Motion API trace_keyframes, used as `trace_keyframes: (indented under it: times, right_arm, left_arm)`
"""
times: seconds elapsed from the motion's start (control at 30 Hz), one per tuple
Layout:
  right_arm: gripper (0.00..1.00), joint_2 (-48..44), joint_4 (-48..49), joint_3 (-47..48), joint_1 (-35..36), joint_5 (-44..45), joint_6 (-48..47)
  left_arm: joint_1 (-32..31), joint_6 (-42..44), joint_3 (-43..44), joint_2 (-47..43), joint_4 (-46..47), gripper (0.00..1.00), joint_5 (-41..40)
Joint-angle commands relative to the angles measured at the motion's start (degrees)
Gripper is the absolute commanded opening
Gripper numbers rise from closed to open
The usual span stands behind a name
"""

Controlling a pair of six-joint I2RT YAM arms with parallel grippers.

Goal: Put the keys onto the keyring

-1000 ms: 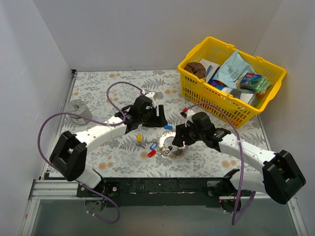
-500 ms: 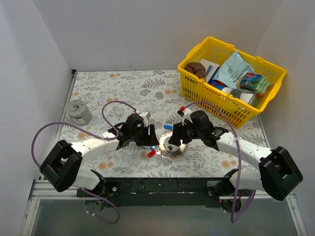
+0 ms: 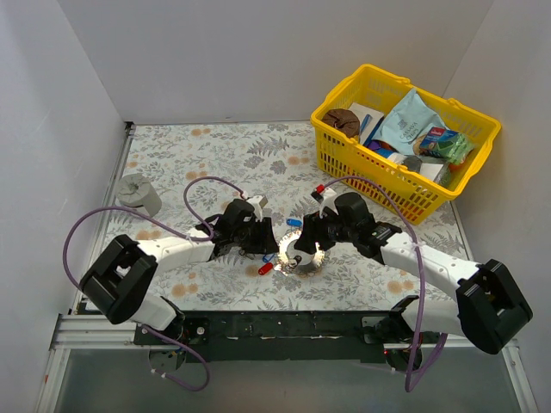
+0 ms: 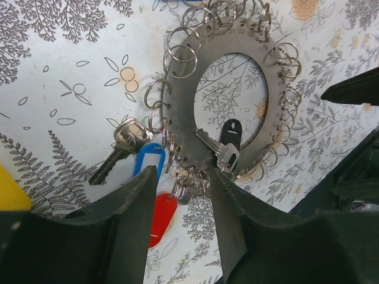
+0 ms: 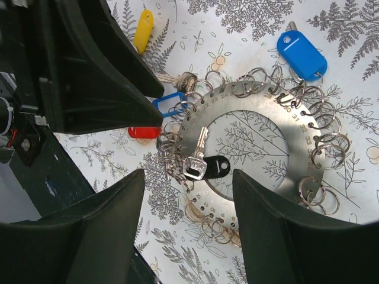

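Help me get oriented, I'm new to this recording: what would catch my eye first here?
A flat metal ring, fringed with small split rings, lies at the near middle of the table, the left end effector and right end effector poised open on either side. A blue-tagged key, a red-tagged key and a yellow-tagged key lie at its edge. A yellow basket crammed with packets sits far right.
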Motion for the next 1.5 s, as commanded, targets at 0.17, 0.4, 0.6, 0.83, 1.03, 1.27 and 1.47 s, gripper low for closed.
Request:
trace_keyframes:
  times: [0.17, 0.4, 0.6, 0.83, 1.03, 1.27, 1.47]
  right_arm:
    - [0.68, -1.9, 1.5, 0.3, 0.3, 0.6, 0.7]
    - [0.68, -2.0, 1.6, -0.3, 0.3, 1.1, 1.1]
    - [0.68, -2.1, 2.2, -0.9, 0.3, 0.9, 1.2]
    - [0.69, -1.4, 3.4, -1.4, 0.2, 0.2, 1.5]
    - [0.69, -1.6, 3.6, -0.9, 0.2, -0.3, 1.1]
    - [0.69, -2.4, 4.7, -0.8, 0.2, -1.8, -0.1]
    - [0.69, -4.9, 6.1, -1.6, 0.2, -4.7, -2.1]
  left_arm:
    - [0.1, 1.9, -0.8, 2.6, 4.2, 0.32, 0.2]
    - [0.1, 2.6, -1.5, 4.5, 5.8, 0.25, 0.8]
    - [-0.1, 2.3, -2.6, 5.4, 6.8, 0.18, 1.8]
    - [-0.1, 2.4, -4.5, 3.1, 7.5, 0.0, 2.3]
    - [-0.1, 4.1, -4.4, -0.9, 6.5, 0.0, 3.4]
    - [-0.1, 6.2, -1.9, -6.2, 4.6, 0.0, 5.4]
    - [-0.2, 8.7, 2.7, -9.0, 0.5, 0.0, 6.1]
